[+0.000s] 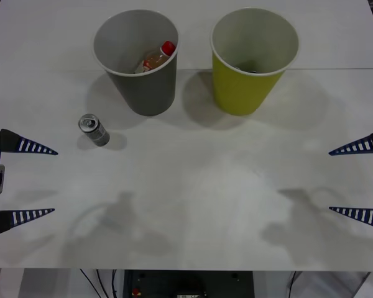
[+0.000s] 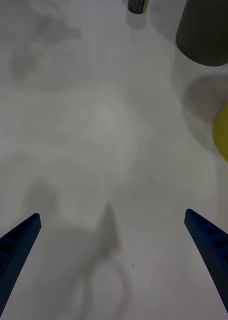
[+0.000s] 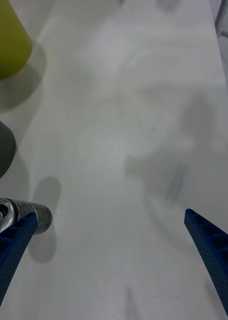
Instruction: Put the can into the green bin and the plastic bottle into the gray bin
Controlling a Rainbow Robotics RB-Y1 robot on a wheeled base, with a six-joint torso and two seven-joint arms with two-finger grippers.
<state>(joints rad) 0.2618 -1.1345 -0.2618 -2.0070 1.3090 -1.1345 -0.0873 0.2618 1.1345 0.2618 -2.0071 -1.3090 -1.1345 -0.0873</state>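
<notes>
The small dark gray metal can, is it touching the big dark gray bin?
Apart. In the front view bare white table separates the can from the gray bin.

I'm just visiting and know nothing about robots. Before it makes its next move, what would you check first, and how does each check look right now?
1. Plastic bottle in the gray bin: ok, it lies inside.
2. Can in the green bin: not ok, it stands upright on the table, in front of the gray bin.
3. Left gripper ready to grasp: ok, open and empty, near the can.
4. Right gripper out of the way: ok, open at the table's right side.
5. Both bins upright: ok.
6. Green bin empty: cannot tell, something dark shows at its bottom.
</notes>
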